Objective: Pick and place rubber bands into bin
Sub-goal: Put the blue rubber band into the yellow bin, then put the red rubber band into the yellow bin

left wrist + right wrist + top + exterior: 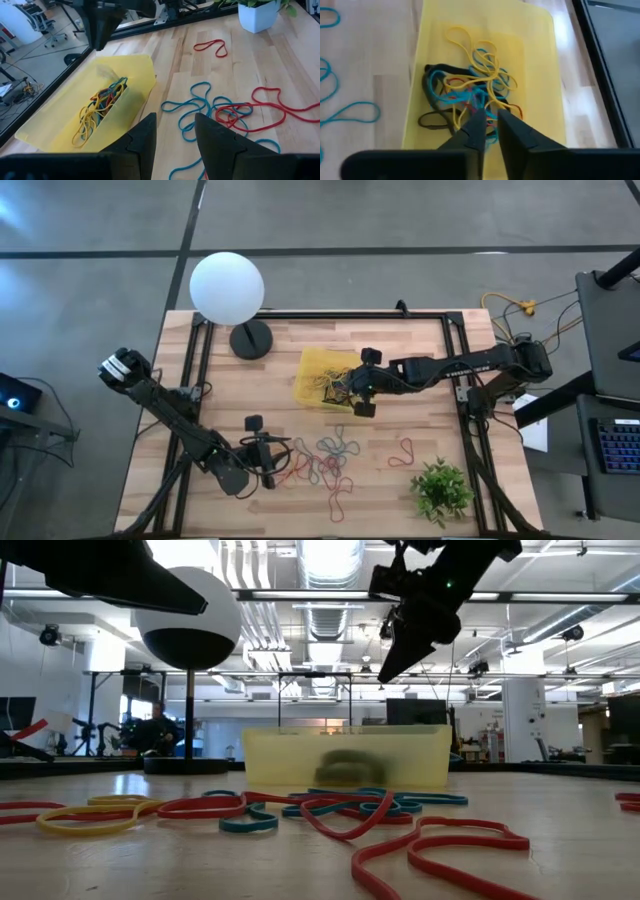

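The yellow bin [310,366] sits mid-table on the wood and holds a tangle of rubber bands [470,85]. My right gripper [489,114] hangs above the bin's near-right part, pointing down at the tangle, its fingers a narrow gap apart. Nothing shows between them in the low view [385,670]. More rubber bands [330,458] in red, blue and yellow lie loose on the table near the front, and one red band [402,452] lies apart to the right. My left gripper [175,120] stands open above the table just left of the loose bands [220,107], holding nothing.
A white globe lamp [227,288] on a black base [250,338] stands at the far left. A small green plant [441,488] in a white pot [257,15] stands at the near right. Black frame rails [200,370] run along the table's sides. A person [155,728] sits far back in the room.
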